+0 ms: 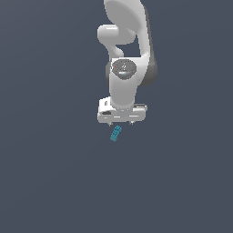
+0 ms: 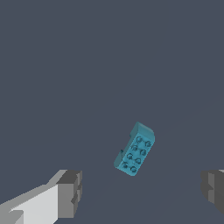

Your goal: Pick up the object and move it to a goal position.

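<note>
The object is a small teal-blue brick [image 1: 116, 133] with studs on top, lying at a slant on the flat dark grey surface. In the exterior view my white gripper [image 1: 121, 122] hangs just above and behind it, fingers pointing down. In the wrist view the brick [image 2: 134, 150] lies between and a little beyond the two grey fingertips, nearer neither one clearly. The gripper [image 2: 142, 190] is open wide and empty. One finger [image 2: 70, 192] and the other finger [image 2: 212, 189] stand far apart and touch nothing.
The white arm [image 1: 125, 50] rises from the gripper toward the top of the exterior view. The dark grey surface [image 1: 54, 173] spreads all around with no other objects in sight.
</note>
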You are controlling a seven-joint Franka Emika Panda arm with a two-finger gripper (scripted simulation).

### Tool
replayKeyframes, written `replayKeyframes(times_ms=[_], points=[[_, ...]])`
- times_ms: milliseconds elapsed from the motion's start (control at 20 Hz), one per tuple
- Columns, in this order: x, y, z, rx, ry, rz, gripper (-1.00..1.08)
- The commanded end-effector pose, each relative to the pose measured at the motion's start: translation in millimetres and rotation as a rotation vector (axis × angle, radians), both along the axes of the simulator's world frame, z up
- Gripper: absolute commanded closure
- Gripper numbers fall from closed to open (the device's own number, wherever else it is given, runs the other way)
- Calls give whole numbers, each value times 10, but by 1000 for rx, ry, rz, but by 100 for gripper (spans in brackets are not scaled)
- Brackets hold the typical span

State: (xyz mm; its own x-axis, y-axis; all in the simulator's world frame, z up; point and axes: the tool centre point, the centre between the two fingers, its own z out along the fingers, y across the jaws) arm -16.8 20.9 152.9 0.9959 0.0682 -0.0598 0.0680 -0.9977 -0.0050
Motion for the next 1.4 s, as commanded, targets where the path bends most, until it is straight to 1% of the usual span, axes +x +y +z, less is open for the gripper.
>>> replayKeyframes(times_ms=[0,450,850,1100,1350], points=[[0,0,0,0,0,0,-92],[53,6,105,28,-5,-37,-92],[37,-4,42,25,-7,-64,-92],[2,-28,-93,20,-14,-128,-92],[-61,-69,-298,11,-25,-228,-92]])
